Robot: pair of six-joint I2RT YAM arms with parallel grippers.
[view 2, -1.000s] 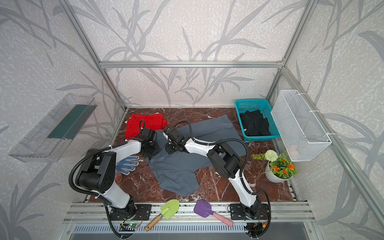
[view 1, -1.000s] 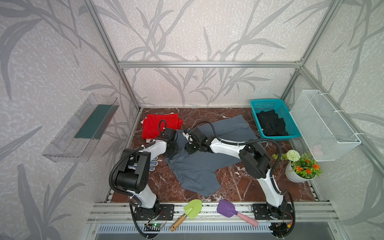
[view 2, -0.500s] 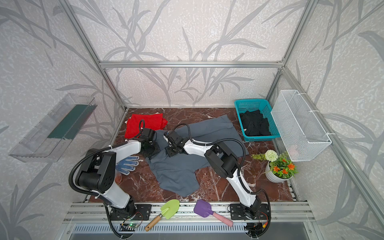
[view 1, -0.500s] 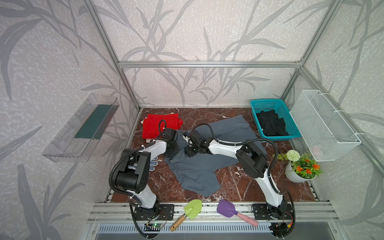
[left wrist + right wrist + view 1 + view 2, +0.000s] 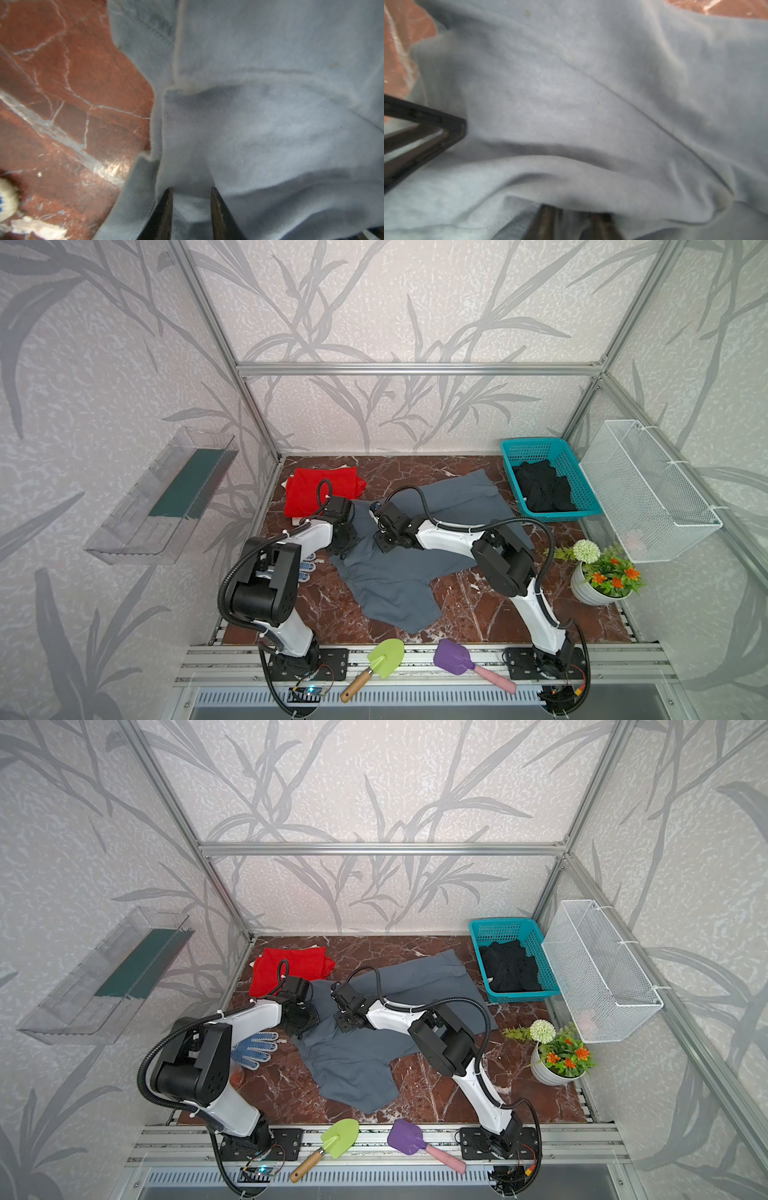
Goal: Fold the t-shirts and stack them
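Converging, left arm (image 5: 307, 533), right arm (image 5: 444, 537) (grey shirt (image 5: 390, 585)).

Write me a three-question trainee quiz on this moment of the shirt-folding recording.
1. True or false: the black shirt lies in the basket.
2. Which shirt do the left gripper and the right gripper touch? A. red shirt B. grey shirt C. black shirt
3. What dotted item lies left of the grey shirt in a top view?

Key: 1 true; 2 B; 3 the glove.
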